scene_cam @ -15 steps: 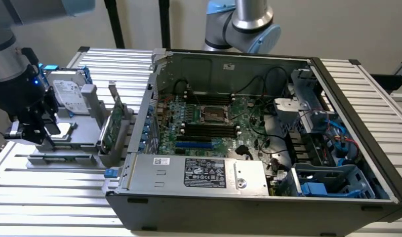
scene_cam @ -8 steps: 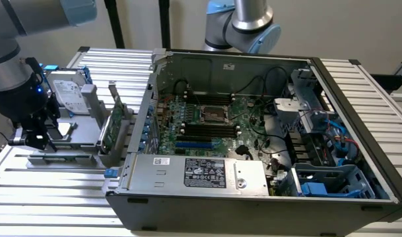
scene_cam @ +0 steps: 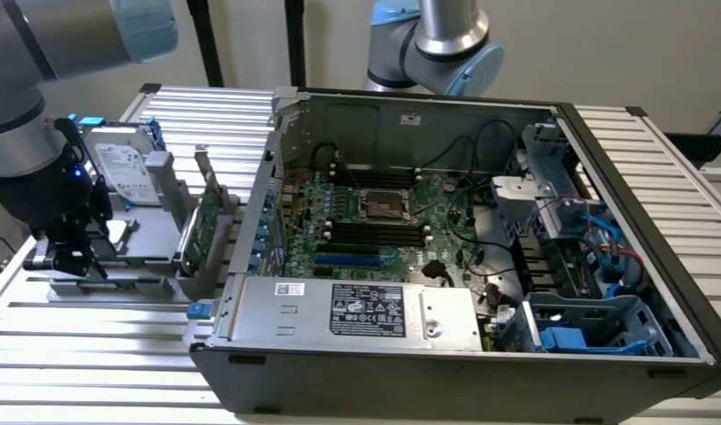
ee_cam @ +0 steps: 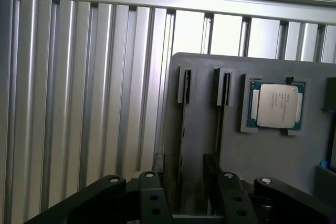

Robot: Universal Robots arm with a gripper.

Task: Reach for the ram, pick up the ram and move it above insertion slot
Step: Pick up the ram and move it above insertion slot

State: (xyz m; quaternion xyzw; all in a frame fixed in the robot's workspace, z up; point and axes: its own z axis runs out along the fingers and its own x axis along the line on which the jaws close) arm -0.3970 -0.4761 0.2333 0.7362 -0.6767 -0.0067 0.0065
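Item: ram point(ee_cam: 181, 140), a thin green circuit-board stick. It stands on edge in a slot of the flat grey plastic holder point(ee_cam: 262, 161) and is seen edge-on as a narrow dark line.

Tool point(ee_cam: 184, 163): black, released, with fingers point(ee_cam: 152, 198) spread to either side of the stick and a gap on both sides. It sits low over the holder point(scene_cam: 148, 239) at the exterior view's left point(scene_cam: 74, 266).

Same holder: square silver processor chip point(ee_cam: 276, 106), silver hard drive point(scene_cam: 122, 173), and broad green expansion card point(scene_cam: 204, 228).

Right of the holder: open black computer case point(scene_cam: 455, 381) with green motherboard point(scene_cam: 384, 221).

Support: ribbed aluminium table point(scene_cam: 101, 372).
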